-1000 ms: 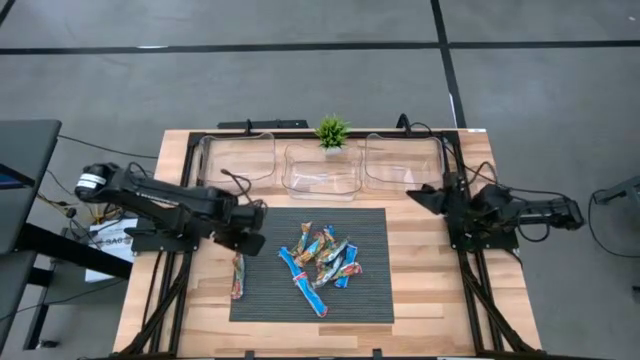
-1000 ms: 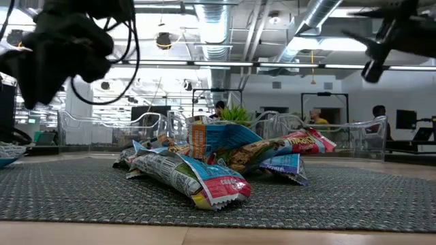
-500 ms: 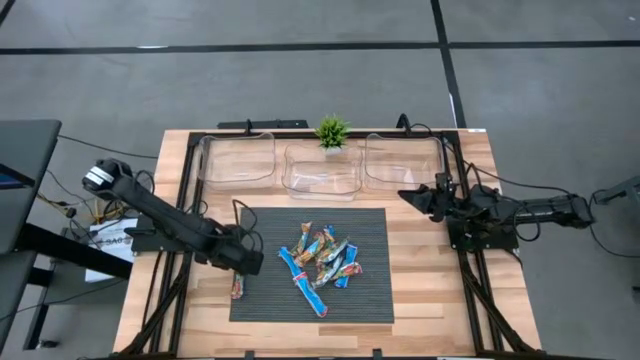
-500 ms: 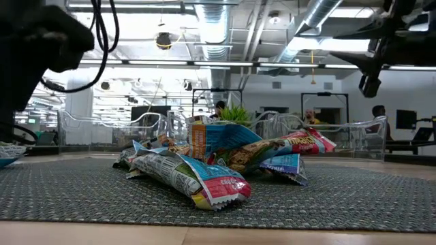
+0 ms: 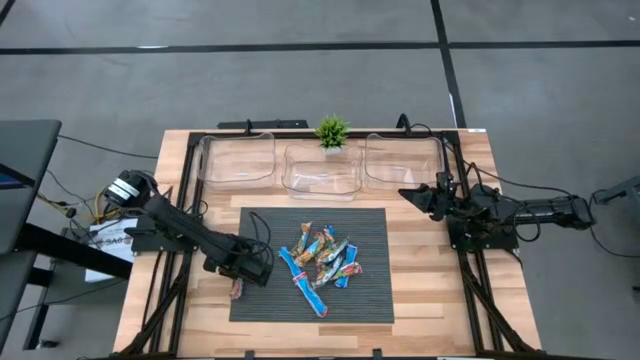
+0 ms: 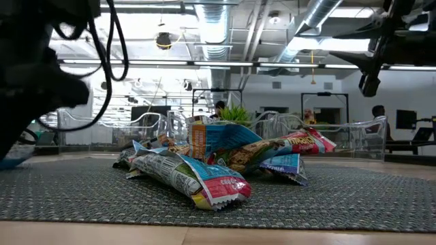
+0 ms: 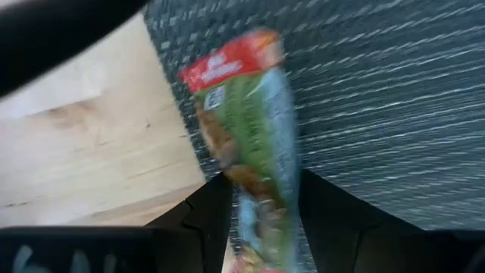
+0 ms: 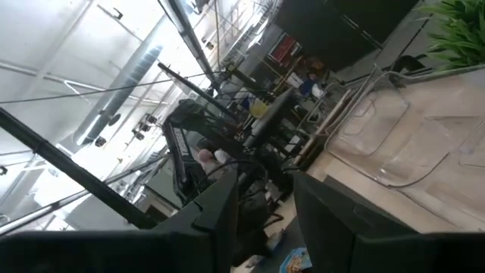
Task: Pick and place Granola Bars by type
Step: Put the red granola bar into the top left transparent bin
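A multicoloured granola bar (image 5: 237, 290) lies alone across the mat's left edge, half on the wood. My left gripper (image 5: 243, 270) is down over it and open. In the left wrist view, the gripper's (image 7: 264, 208) two dark fingers stand on either side of the bar's (image 7: 246, 129) green-and-red wrapper. The other bars, blue and multicoloured, lie in a loose pile (image 5: 322, 262) in the middle of the mat, also seen in the low view as a heap (image 6: 218, 163). My right gripper (image 5: 412, 197) waits open above the wood right of the mat. My left gripper comes at the lone bar from above, slanting from the table's left, with its fingers (image 7: 214, 220) lying along the bar's two long sides. The bar's end (image 7: 261, 227) fills the gap between them and rests on the mat. Whether the fingers touch it, I cannot tell.
Three clear bins (image 5: 238, 160) (image 5: 322, 172) (image 5: 402, 162) stand in a row along the far edge, with a small green plant (image 5: 332, 130) behind the middle one. The dark ribbed mat (image 5: 370, 295) has bare room around the pile.
My left gripper has swung from beside the mat's far left corner toward the near edge and gone down onto the lone bar, now covering its far end. My right arm has stretched a little toward the table's left, then held still. The bars have not moved.
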You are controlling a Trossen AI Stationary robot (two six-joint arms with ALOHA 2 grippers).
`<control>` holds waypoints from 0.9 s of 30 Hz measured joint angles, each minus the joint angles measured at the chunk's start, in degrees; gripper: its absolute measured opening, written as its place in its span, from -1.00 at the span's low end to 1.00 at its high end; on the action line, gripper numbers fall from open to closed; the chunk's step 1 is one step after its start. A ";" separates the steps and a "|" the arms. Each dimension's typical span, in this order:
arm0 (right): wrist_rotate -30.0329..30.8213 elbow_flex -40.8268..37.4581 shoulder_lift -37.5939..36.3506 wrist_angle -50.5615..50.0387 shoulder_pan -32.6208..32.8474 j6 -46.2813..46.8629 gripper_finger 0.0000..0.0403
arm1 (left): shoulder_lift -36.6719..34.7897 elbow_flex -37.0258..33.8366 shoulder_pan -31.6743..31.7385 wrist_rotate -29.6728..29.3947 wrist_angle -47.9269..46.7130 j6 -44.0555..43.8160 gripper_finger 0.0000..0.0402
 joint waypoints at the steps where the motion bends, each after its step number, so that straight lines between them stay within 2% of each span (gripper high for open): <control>1: -1.33 0.73 0.14 -0.69 0.10 -2.20 -0.40 | 0.26 0.07 0.02 0.73 0.08 0.37 -0.30; 4: -6.23 5.43 1.99 -6.50 0.90 -9.93 -0.41 | 0.38 0.09 0.00 2.03 0.15 1.48 -0.30; 11: -13.00 20.41 12.47 -30.75 3.24 -26.37 -0.44 | -0.02 0.00 0.00 2.19 -0.92 1.64 -0.31; 14: -14.54 25.73 17.62 -37.54 4.74 -32.14 -0.44 | -0.02 0.00 0.00 2.20 -0.90 1.64 -0.31; 19: -14.83 31.28 23.92 -39.30 6.66 -35.12 -0.44 | -0.02 0.00 0.00 2.15 -0.65 1.26 -0.31; 27: -14.88 32.29 27.83 -39.53 6.86 -34.70 -0.44 | -0.04 0.00 0.00 2.19 -0.41 0.26 -0.33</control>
